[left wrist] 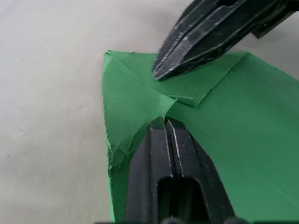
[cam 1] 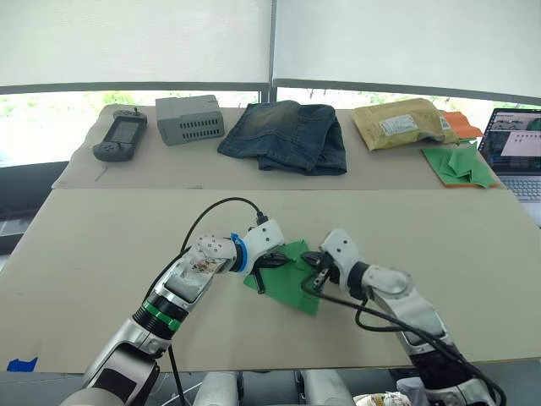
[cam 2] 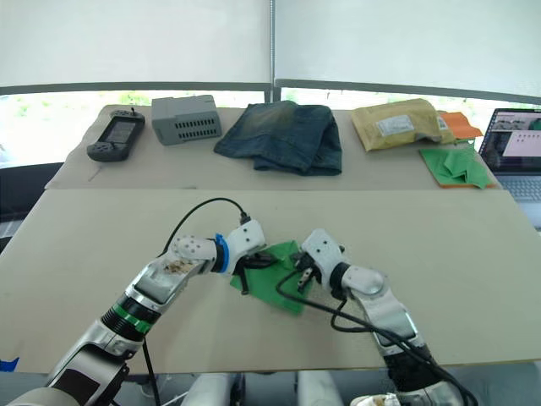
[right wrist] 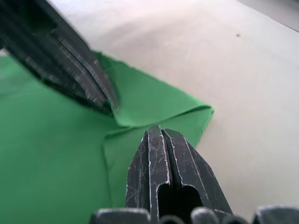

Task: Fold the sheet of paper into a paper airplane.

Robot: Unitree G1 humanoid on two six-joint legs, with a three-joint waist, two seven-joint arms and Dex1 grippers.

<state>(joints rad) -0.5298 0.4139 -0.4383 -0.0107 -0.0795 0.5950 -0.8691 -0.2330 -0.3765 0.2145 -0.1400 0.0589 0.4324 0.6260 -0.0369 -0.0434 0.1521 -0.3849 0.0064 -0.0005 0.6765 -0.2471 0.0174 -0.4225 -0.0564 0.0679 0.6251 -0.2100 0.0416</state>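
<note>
2 corner flaps folded on the sheet of paper (cam 1: 292,275), lying mid-table just in front of the jeans (cam 1: 287,135). Left gripper (left wrist: 164,122) and right gripper (right wrist: 160,133), jaws together, press the flaps. Early step; next likely creasing flat.

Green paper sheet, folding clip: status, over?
Left gripper and right gripper fingers shut, tips pressing the thin bright green paper sheet. Two corner flaps folded in, no airplane yet. Nothing obstructing on the beige table.
</note>
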